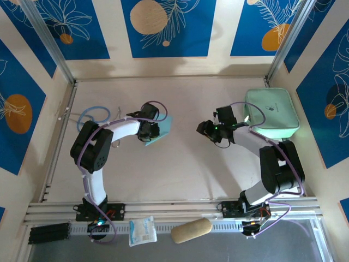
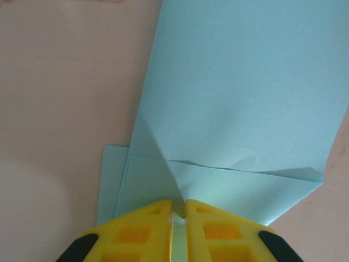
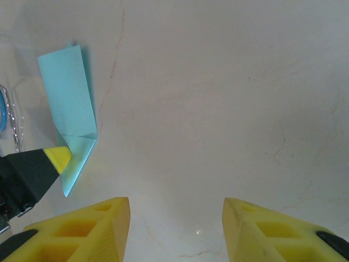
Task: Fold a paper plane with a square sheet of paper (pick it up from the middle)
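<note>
The square sheet of paper [image 1: 163, 129], light blue, lies left of centre on the table, folded into overlapping layers. My left gripper [image 1: 150, 131] is down at its near edge. In the left wrist view its yellow fingertips [image 2: 158, 218] stand almost together, just over the folded flap of the paper [image 2: 234, 82]. My right gripper [image 1: 203, 130] hovers apart to the right, over bare table. Its jaws [image 3: 176, 210] are open with nothing between them. From there the paper [image 3: 71, 93] looks narrow, with a pointed lower end, and a left fingertip [image 3: 57, 158] touches it.
A mint-green zip case [image 1: 271, 114] sits at the back right beside the right arm. A blue cable loop [image 1: 92, 114] lies at the back left. A white snack packet [image 1: 143, 230] and a tan oblong object [image 1: 191, 230] rest on the front rail.
</note>
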